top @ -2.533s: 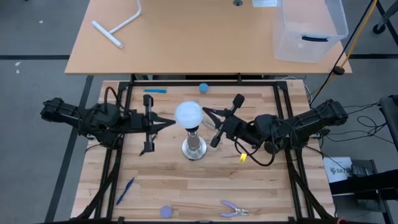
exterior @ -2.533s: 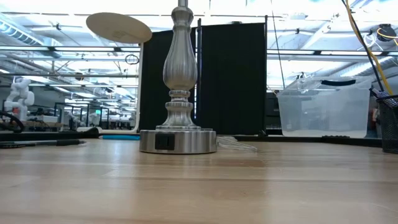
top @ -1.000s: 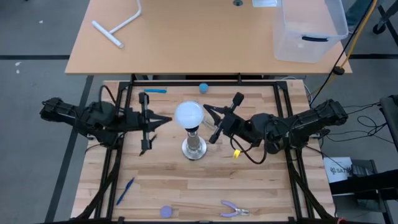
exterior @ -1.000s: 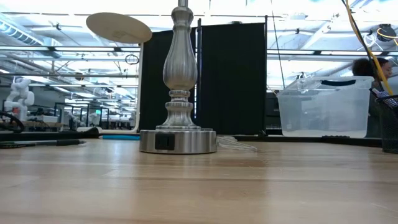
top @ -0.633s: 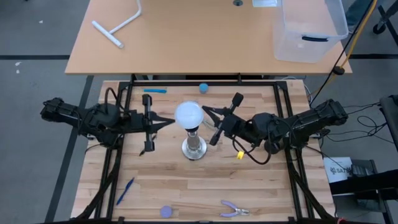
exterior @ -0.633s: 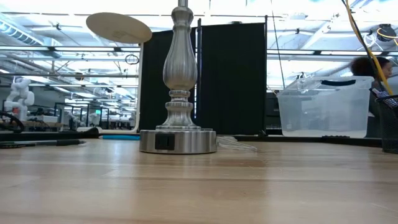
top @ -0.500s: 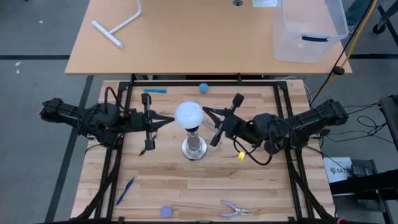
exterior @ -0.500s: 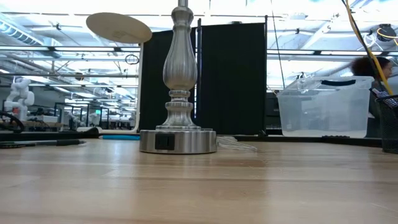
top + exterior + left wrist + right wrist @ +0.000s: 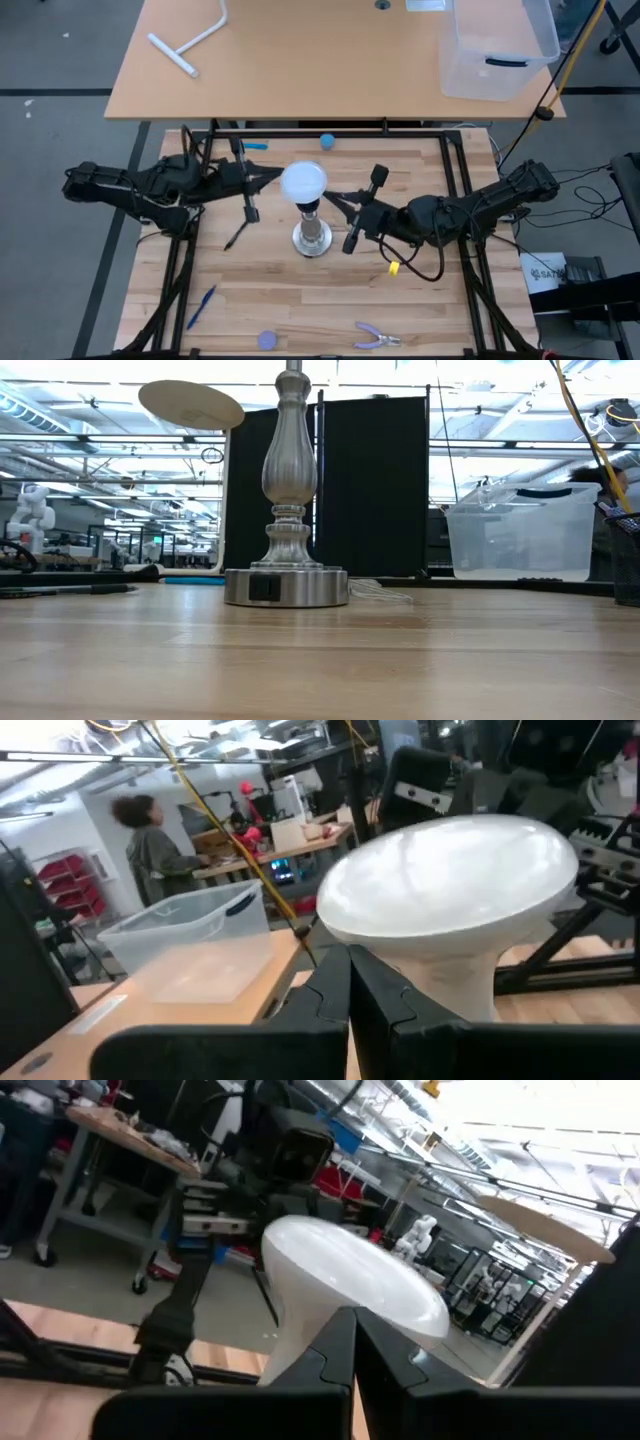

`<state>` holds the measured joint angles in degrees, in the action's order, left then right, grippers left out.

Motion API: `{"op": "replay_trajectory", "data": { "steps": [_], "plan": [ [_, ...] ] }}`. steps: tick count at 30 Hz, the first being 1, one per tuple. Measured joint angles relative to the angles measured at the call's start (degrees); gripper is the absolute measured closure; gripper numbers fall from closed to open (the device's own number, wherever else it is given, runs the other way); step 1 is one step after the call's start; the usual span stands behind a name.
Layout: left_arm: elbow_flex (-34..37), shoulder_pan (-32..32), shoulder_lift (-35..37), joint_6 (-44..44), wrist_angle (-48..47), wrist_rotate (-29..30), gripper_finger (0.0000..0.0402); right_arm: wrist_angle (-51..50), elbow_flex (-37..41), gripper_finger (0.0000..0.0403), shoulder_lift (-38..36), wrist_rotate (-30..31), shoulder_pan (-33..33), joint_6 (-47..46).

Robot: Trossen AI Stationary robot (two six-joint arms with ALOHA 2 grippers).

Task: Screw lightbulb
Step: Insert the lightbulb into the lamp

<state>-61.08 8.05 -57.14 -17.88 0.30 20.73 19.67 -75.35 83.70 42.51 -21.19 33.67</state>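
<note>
The white lightbulb (image 9: 303, 182) sits globe-up on top of the silver lamp stand (image 9: 312, 238), whose round base (image 9: 286, 586) rests on the wooden table. My left gripper (image 9: 277, 175) is shut, with its tip at the bulb's left far side. My right gripper (image 9: 328, 195) is also shut, with its tip at the bulb's right near side. Both arms reach in roughly level at bulb height. The low view shows only the stand; the bulb and both grippers are above its frame. My left gripper meets the lightbulb with the tip of its shut fingers (image 9: 348, 965), at the lower curve of the globe (image 9: 400, 952) on its left far side. It comes in level from the table's left. The bulb stands upright on the stand. My right gripper sets its shut fingertips (image 9: 352, 1325) against the bulb's taper below the globe (image 9: 300, 1330), on the right near side. It comes in nearly level from the table's right.
A small blue ball (image 9: 326, 141) and a blue pen (image 9: 250, 146) lie near the far edge. Another blue pen (image 9: 202, 305), a blue disc (image 9: 266, 340) and pliers (image 9: 375, 337) lie near the front. A clear bin (image 9: 497, 45) stands on the far table.
My left gripper has swung toward the table's far edge along the bulb's left side. My right gripper has swung toward the near edge along its right side. Both have stayed shut. The bulb has stayed on top of the stand.
</note>
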Motion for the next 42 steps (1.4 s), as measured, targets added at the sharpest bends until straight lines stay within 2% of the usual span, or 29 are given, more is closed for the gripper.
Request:
{"op": "replay_trajectory", "data": {
  "steps": [8, 18, 27, 33, 36, 42],
  "plan": [
    [0.0, -1.0, 0.6, 0.9, 0.2, -0.2, 0.0402, -3.6, 0.0, 0.0403, 0.0, 1.7, -0.8, -1.9],
    [0.0, 6.4, 3.7, -3.3, 0.3, -1.0, 0.0402, -6.5, 0.0, 0.0403, 0.0, 8.6, -0.4, -1.3],
    [0.0, 11.6, 3.1, -4.8, -0.7, -1.0, 0.0402, -3.8, 0.0, 0.0403, 0.0, 8.5, 3.2, -0.6],
    [0.0, 11.3, 1.5, -4.5, -0.6, -1.0, 0.0402, 0.7, 0.0, 0.0403, 0.0, 7.7, 4.4, 2.1],
    [0.0, 10.4, 0.8, -4.6, 0.3, -1.0, 0.0402, 2.5, 0.0, 0.0403, -0.1, 5.1, 4.4, 2.9],
    [0.0, 8.3, 0.5, -3.8, 0.9, -0.9, 0.0402, 2.5, 0.0, 0.0403, -0.1, 3.9, 4.3, 3.0]
  ]
}}
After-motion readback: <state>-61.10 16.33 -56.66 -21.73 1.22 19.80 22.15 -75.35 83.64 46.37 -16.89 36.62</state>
